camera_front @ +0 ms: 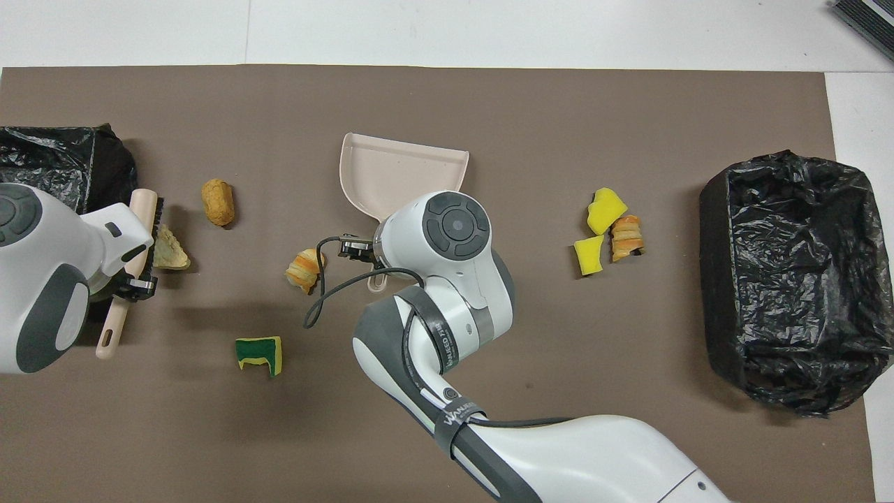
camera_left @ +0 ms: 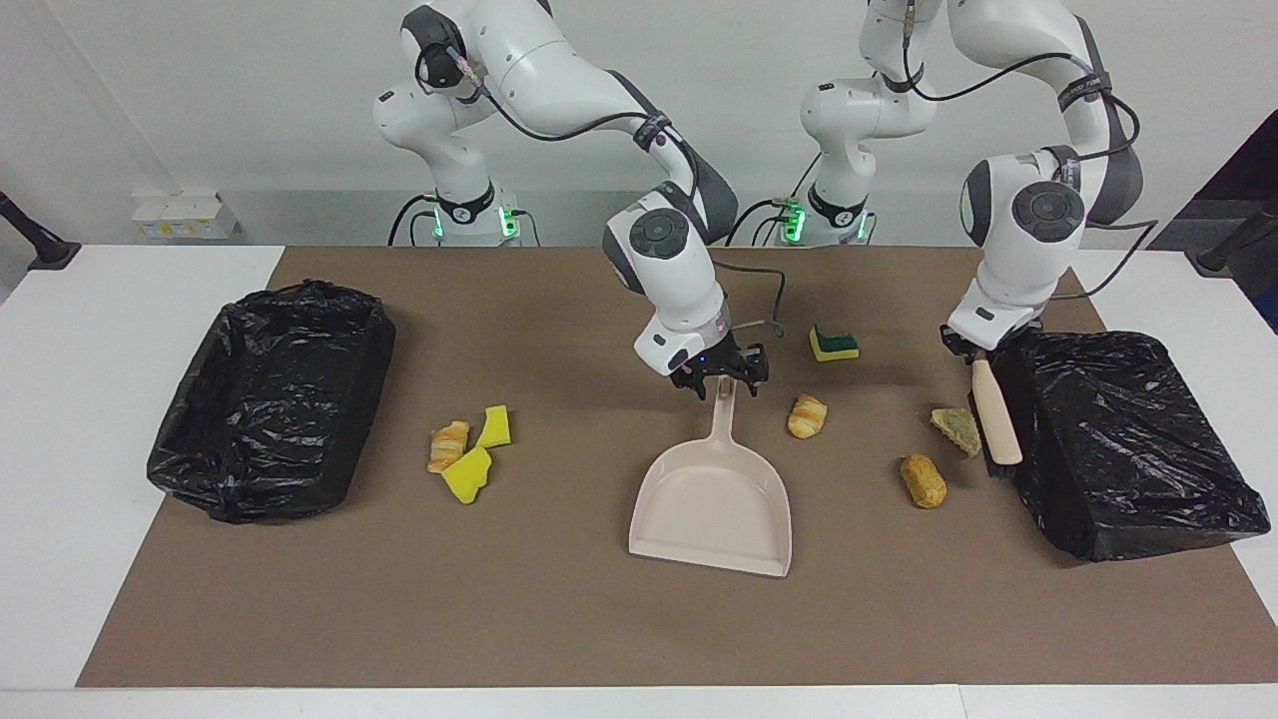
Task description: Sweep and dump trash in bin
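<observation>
White wall at the back, white tabletop (camera_left: 60, 499) under a brown mat (camera_left: 599, 619). From the facing view: left gripper (camera_left: 973, 350) clamped on the handle of a beige black-bristled hand brush (camera_left: 996, 414), lowered just beside a pale bread wedge (camera_left: 957, 427) and against the black-bagged bin (camera_left: 1128, 439) at the left arm's end, probably to push scraps toward the table's middle. Right gripper (camera_left: 721, 381) at the handle tip of a beige plastic dustpan (camera_left: 714, 509), fingers apart on either side, apparently about to take hold. Nothing swept yet: brown oval roll (camera_left: 923, 480), striped croissant (camera_left: 807, 415) and green-and-yellow scrub sponge (camera_left: 833, 344) lying loose between brush and pan; two yellow foam chunks (camera_left: 491, 427) and another pastry (camera_left: 448, 445) near a second bagged bin (camera_left: 270, 399) at the right arm's end. From overhead: brush (camera_front: 143, 216) bristles facing the wedge (camera_front: 167, 251); dustpan (camera_front: 401, 168) mouth pointing away from the robots, toward the mat's farther edge, so likely needing a turn before catching anything.
</observation>
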You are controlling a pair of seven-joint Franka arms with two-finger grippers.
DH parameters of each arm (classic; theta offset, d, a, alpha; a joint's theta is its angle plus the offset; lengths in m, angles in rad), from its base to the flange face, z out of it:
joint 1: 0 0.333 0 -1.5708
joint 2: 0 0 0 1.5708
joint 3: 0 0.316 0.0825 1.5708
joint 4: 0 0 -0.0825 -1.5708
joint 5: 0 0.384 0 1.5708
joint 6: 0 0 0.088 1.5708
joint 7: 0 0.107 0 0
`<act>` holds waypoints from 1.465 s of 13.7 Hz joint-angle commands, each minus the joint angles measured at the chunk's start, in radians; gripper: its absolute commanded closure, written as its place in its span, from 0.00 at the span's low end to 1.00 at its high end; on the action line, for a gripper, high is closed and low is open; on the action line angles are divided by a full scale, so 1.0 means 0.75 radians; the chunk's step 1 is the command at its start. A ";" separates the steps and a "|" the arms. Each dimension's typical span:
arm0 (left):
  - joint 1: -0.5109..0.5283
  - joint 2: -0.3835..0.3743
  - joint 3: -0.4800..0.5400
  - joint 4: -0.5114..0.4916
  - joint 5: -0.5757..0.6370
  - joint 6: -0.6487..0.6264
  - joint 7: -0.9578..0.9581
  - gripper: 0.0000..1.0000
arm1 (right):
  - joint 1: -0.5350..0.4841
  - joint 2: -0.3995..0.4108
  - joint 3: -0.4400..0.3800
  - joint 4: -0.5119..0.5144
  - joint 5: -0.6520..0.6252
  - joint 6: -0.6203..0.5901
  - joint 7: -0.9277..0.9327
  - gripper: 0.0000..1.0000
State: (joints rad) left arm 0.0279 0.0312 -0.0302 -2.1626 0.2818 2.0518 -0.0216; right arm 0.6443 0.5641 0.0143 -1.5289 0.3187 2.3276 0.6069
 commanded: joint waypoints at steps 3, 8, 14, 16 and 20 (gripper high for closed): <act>0.004 -0.027 -0.023 -0.078 -0.410 0.119 0.015 1.00 | -0.016 0.037 0.008 0.053 -0.044 -0.015 -0.028 0.53; -0.231 -0.033 -0.025 -0.072 -0.572 0.103 -0.018 1.00 | -0.031 0.035 0.007 0.053 -0.079 -0.056 -0.028 0.92; -0.224 -0.062 -0.011 0.091 -0.562 -0.028 -0.084 1.00 | -0.053 0.029 0.008 0.046 -0.096 -0.080 -0.030 0.77; -0.132 -0.056 -0.013 0.104 -0.556 -0.003 -0.067 1.00 | -0.047 0.031 0.010 0.042 -0.092 -0.083 -0.060 0.64; -0.082 0.007 -0.013 0.122 -0.513 0.056 -0.072 1.00 | -0.041 0.029 0.010 0.040 -0.085 -0.083 -0.085 0.58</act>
State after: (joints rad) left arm -0.0425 0.0013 -0.0311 -2.0929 -0.1224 2.0696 -0.0772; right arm 0.6223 0.5766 0.0119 -1.5143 0.2622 2.2831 0.5716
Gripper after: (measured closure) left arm 0.740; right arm 0.608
